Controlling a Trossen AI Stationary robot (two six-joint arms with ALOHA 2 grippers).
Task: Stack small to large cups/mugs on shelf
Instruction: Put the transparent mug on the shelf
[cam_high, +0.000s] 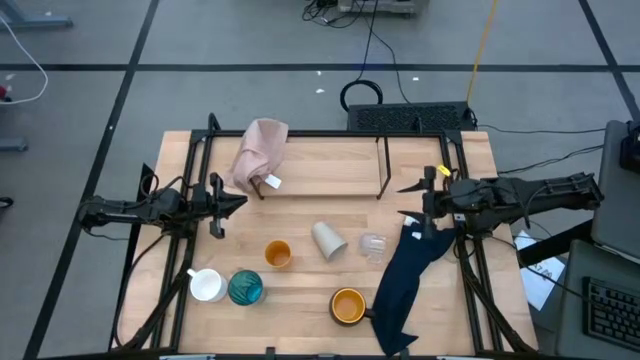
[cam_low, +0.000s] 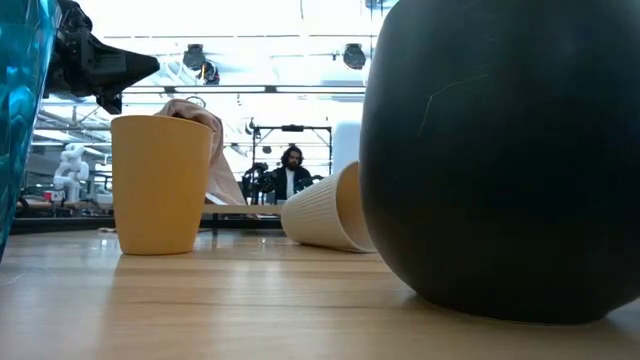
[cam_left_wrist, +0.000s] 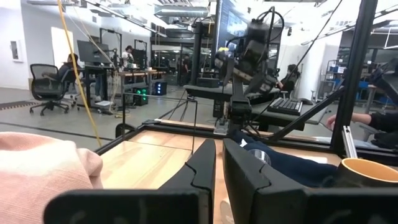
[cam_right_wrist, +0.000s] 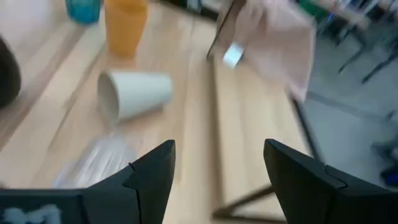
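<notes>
Wooden tabletop, busy lab behind it. Your right gripper (cam_high: 418, 213) hangs with fingers apart, nothing in them, near the navy cloth; the beige cup (cam_high: 328, 240) lies tipped on its side between the small orange cup (cam_high: 277, 254) and the tiny clear cup (cam_high: 373, 246). It's probably light and ribbed, so pinch across the body, gently. The left gripper (cam_high: 240, 201) waits with fingers together. The shelf (cam_high: 384, 160) stands behind.

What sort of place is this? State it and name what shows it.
Most likely a robotics lab or open workshop: office chairs and desks with monitors stand behind the wooden table, cables trail across the floor, and a person sits at a workstation beyond.
</notes>
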